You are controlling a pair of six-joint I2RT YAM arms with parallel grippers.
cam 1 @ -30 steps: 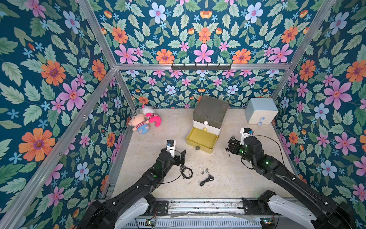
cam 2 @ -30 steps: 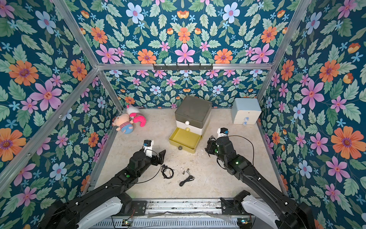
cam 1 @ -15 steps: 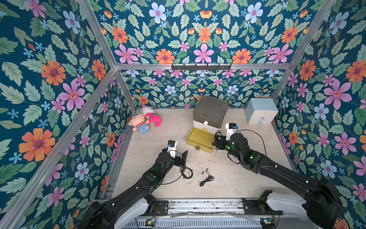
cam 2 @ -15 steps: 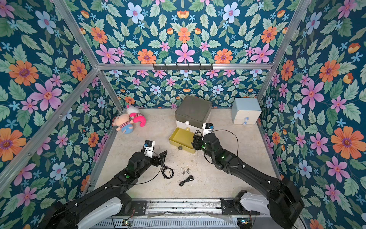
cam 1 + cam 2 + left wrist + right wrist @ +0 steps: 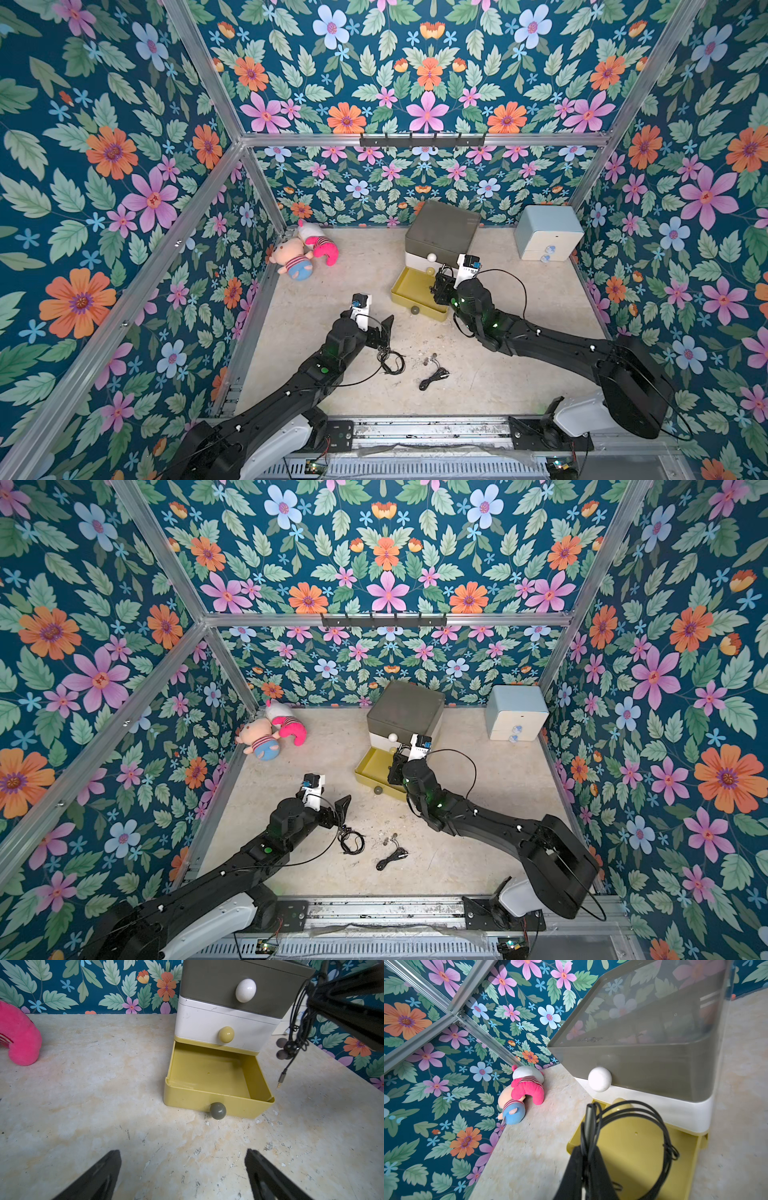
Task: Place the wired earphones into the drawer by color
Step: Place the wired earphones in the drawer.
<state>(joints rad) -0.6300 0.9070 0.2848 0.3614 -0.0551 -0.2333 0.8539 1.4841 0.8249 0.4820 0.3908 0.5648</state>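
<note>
The small three-tier plastic drawer box (image 5: 442,226) stands at the middle of the back edge of the beige mottled bench (image 5: 353,299). Its grey top tier (image 5: 207,980) and white middle tier (image 5: 199,1022) are shut, and its yellow bottom tier (image 5: 187,1103) is pulled out towards the front and shows a bare floor. The right gripper (image 5: 588,1159) hangs over the side of that open tier nearest the right arm. Its black fingers are pinched tight on a black wired earphone bundle (image 5: 297,1028), whose loops, two dark earbuds and straight plug dangle in the air below the grip. The right wrist view shows the cable loop (image 5: 662,1126) over the yellow floor, apart from it. The left gripper (image 5: 182,1152) hovers low over the bench in front of the drawer box, fingers spread as wide as they go and holding nothing. Just beside it, towards the front edge, lies a loose black earphone coil (image 5: 390,360), and near that a second black earphone tangle (image 5: 433,377). Two plush toys (image 5: 305,255), one pink and one peach with a blue bottom, lie in the back left corner. A pale blue-and-white cabinet (image 5: 546,230) sits in the back right corner.
</note>
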